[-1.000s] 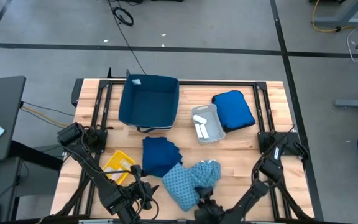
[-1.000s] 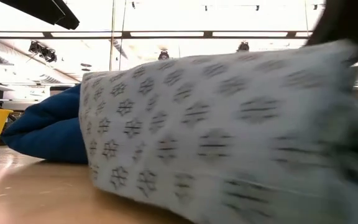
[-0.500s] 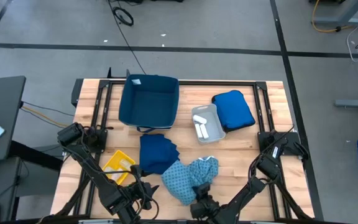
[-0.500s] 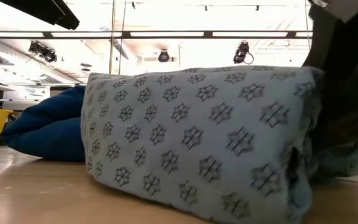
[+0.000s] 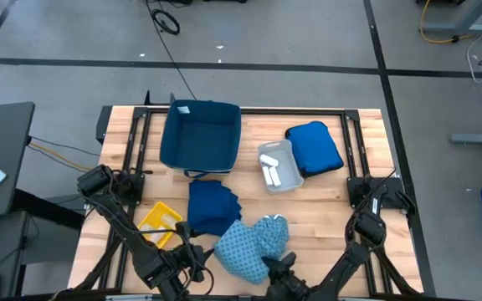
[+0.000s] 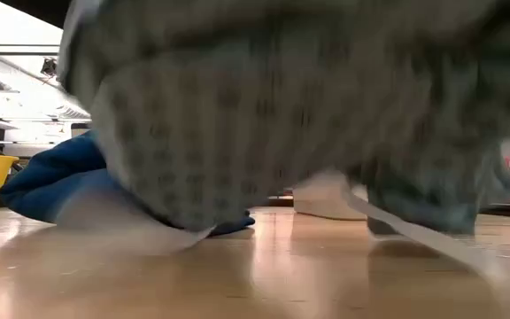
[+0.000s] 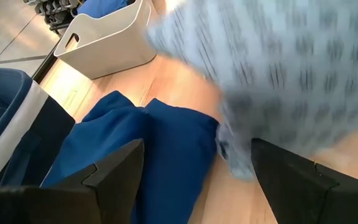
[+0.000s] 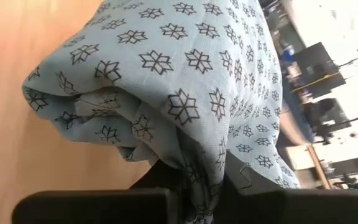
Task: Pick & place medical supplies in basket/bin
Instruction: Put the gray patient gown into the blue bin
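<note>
While the patterned cloth hangs clear of the wood, the rest of the table reads like this:

Right gripper: at the near edge of the table, its jaws clamped on a fold of the light blue patterned garment; the right wrist view shows the cloth pinched between the dark fingers.

Light blue patterned garment: bunched and hanging from that grip, filling the low view, with daylight under most of it and only trailing corners at the tabletop.

Left gripper: near the front edge, just beside the garment, jaws spread and holding nothing; both fingers show wide apart in the left wrist view.

Dark navy garment: flat on the table, touching the patterned cloth's far side and lying between it and the bin.

Navy bin: at the far side of the table, nothing showing in it.

Grey tray: right of the bin, white packets inside.

Yellow tray: left of the navy garment, close to the left arm.

Royal-blue bundle: touching the grey tray's right wall.
</note>
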You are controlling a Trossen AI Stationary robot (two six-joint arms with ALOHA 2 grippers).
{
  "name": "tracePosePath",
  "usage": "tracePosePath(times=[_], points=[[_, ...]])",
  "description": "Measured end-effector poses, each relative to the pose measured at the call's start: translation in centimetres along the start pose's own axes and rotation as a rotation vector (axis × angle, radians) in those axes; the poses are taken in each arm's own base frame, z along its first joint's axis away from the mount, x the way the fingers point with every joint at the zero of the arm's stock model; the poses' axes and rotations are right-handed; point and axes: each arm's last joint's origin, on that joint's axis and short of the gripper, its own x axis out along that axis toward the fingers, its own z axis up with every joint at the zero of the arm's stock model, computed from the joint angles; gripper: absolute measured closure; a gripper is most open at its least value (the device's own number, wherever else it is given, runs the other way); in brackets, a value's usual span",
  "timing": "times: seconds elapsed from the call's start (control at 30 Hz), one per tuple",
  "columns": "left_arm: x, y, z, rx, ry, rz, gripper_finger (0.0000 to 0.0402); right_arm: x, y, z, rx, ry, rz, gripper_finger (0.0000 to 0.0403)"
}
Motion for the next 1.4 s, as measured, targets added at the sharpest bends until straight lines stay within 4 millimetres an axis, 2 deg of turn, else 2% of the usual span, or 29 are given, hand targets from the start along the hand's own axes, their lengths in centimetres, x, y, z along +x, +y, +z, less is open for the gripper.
tracePosePath(times=[0.13,0.27,0.4,0.57,0.73,0.83,0.97,1.13,1.27,1.4], points=[[-0.2,-0.1,0.0,-0.007,-0.01,-0.007,0.0104,-1.2,-1.9,1.3,-0.001,-0.03,-0.022,0.0362],[-0.7,-0.4,-0.2,0.0,-0.026,-0.014,0.0104,-2.2,-5.3,2.9,0.013,-0.057,-0.055,0.0362],[-1.3,-0.6,-0.4,0.001,-0.062,-0.011,0.0104,-2.2,-7.5,3.9,-0.027,-0.08,-0.105,0.0362],[-2.3,-0.9,-0.7,0.005,-0.104,-0.017,0.0104,-2.3,-11.2,5.7,-0.058,-0.111,-0.164,0.0362],[-3.0,-1.0,-1.0,-0.003,-0.146,-0.012,0.0104,-1.3,-15.1,7.2,-0.097,-0.104,-0.236,0.0362],[-3.4,-1.1,-1.1,-0.01,-0.161,-0.016,0.0104,0.1,-17.3,7.8,-0.12,-0.071,-0.276,0.0362],[-4.3,-1.4,-1.6,-0.009,-0.17,-0.043,0.0104,3.1,-19.0,7.9,-0.168,0.008,-0.315,0.0362],[-6.7,-2.4,-2.4,-0.007,-0.241,-0.105,0.0104,7.0,-20.9,7.7,-0.207,0.121,-0.326,0.0362],[-9.4,-3.3,-2.8,-0.034,-0.392,-0.117,0.0104,10.2,-22.0,7.5,-0.209,0.225,-0.222,0.0362],[-11.0,-4.1,-2.5,-0.096,-0.457,-0.148,0.0105,13.3,-22.4,8.6,-0.136,0.22,0.023,0.0362]])
